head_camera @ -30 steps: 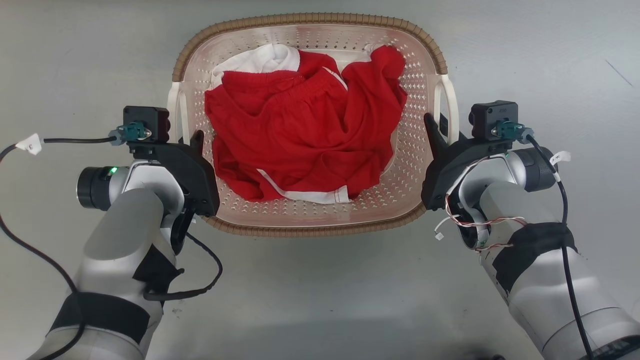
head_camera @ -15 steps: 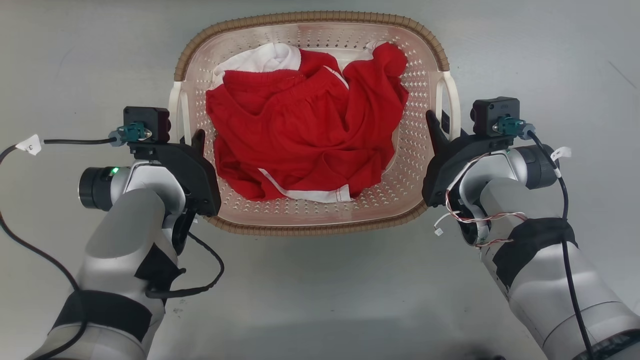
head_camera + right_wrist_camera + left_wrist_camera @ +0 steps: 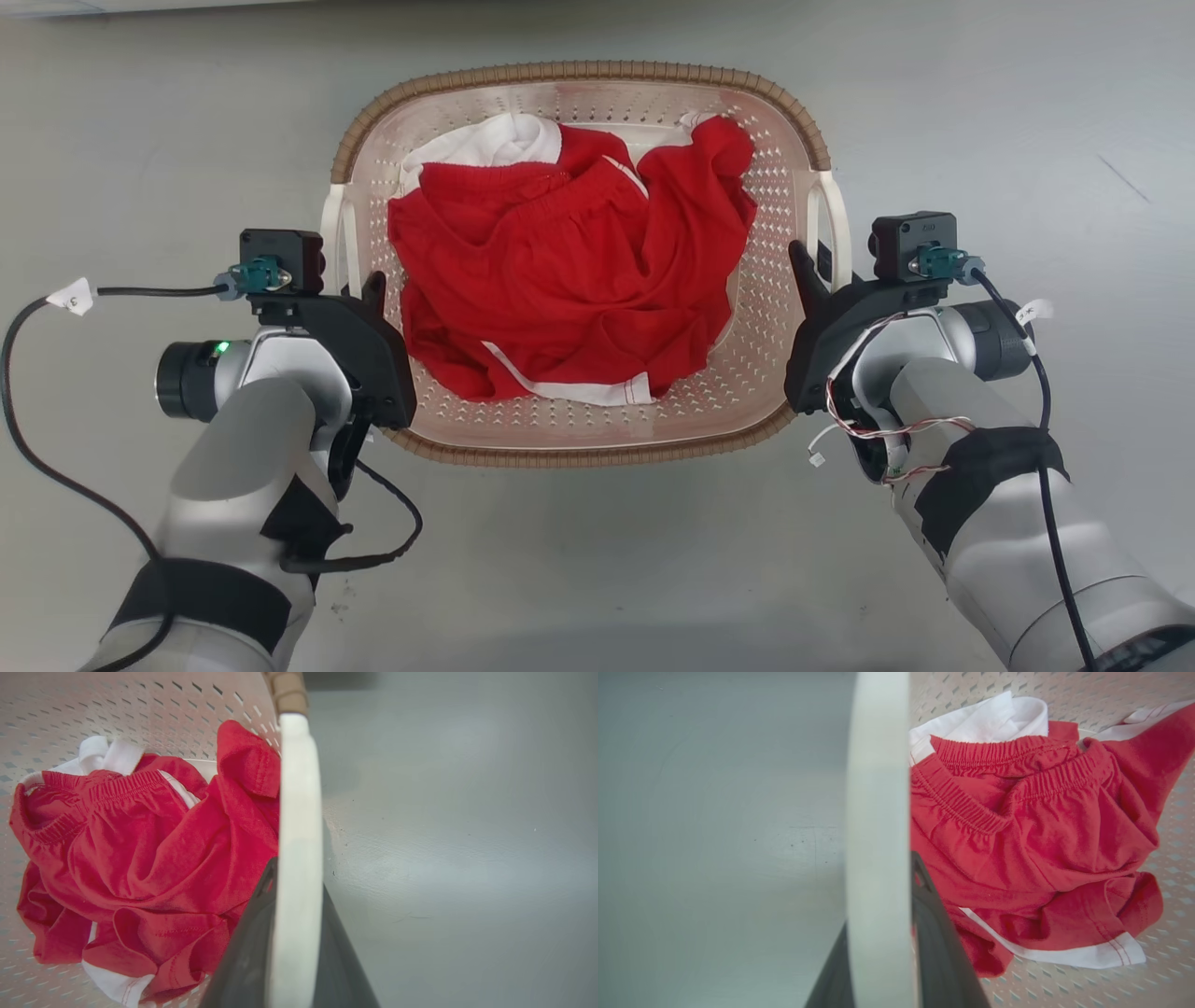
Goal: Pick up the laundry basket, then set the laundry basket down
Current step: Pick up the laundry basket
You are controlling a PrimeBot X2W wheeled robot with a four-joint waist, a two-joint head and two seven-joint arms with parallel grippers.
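The laundry basket (image 3: 579, 73), pale pink and perforated with a brown woven-look rim, lies straight ahead between my arms, over the grey floor. Red and white clothes (image 3: 569, 271) are bunched inside it. My left gripper (image 3: 355, 280) is shut on the basket's left white handle (image 3: 334, 229), one finger inside the wall and one outside. My right gripper (image 3: 814, 261) is shut on the right white handle (image 3: 837, 224) the same way. In each wrist view the handle (image 3: 878, 812) (image 3: 299, 812) runs up between the dark fingers (image 3: 934, 933) (image 3: 252, 952). Whether the basket touches the floor cannot be told.
Plain grey floor (image 3: 597, 560) surrounds the basket on all sides. A black cable (image 3: 56, 467) loops off my left wrist at the left, and a thin dark scratch (image 3: 1120, 177) marks the floor at the far right.
The whole head picture has shifted downward, so the camera has moved. Basket and grippers keep the same relation, and both grippers stay shut on the handles. The basket looks slightly smaller.
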